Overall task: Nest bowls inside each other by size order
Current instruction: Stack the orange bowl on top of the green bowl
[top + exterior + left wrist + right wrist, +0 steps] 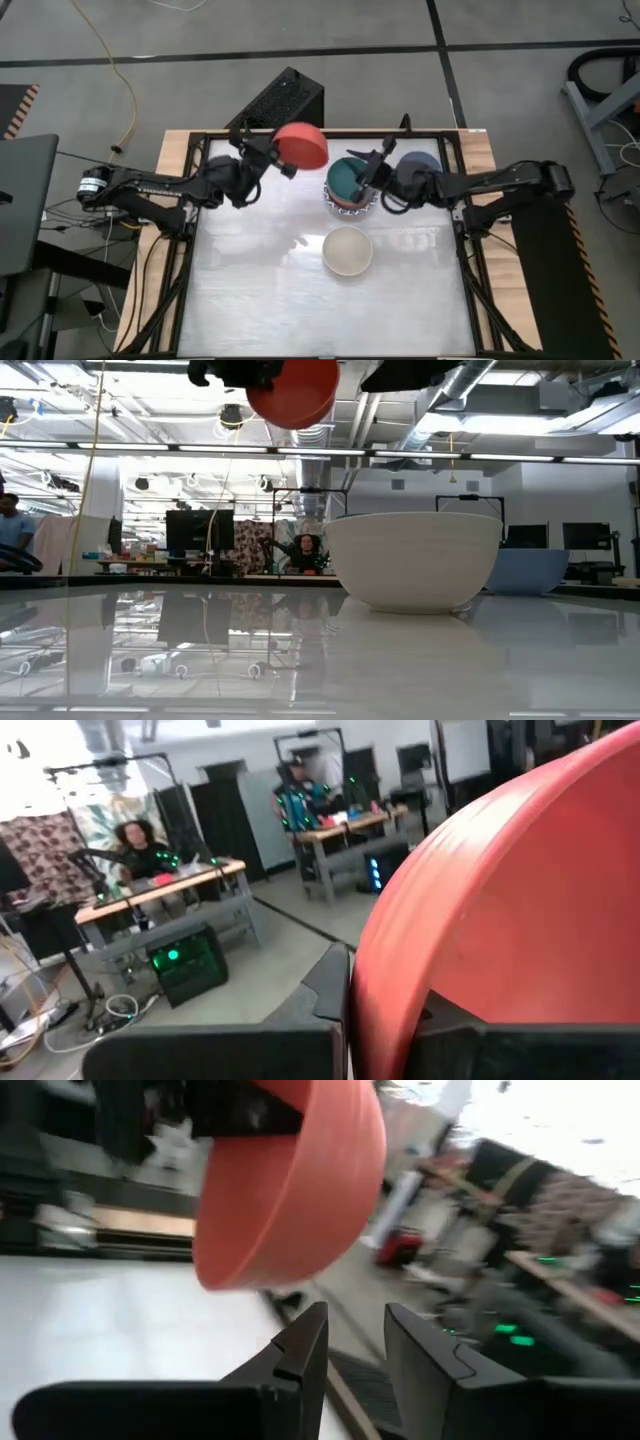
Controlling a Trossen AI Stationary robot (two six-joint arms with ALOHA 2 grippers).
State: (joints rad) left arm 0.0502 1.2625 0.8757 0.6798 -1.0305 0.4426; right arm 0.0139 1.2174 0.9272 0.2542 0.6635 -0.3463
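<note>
My left gripper [285, 160] is shut on a red bowl [301, 145] held high over the table's far side; the bowl also shows in the low view [293, 390] and in the right wrist view [290, 1190]. My right gripper [355, 1345] is open and empty, above a stack [348, 182] with a dark green bowl on top, sitting in a white blue-rimmed bowl. A cream bowl [347, 250] stands on its base at the table's middle. A blue bowl [418, 168] stands on the table under my right arm. My left gripper holds the red bowl by its rim [356, 1005], the wall pinched between the two fingers, one on each face. The fingers come roughly level from the table's left. The bowl is lifted clear and tipped on its side.
A black box [285, 100] stands beyond the table's far edge. The table's near half [300, 310] is bare white surface. People sit at desks in the room behind [305, 550].
</note>
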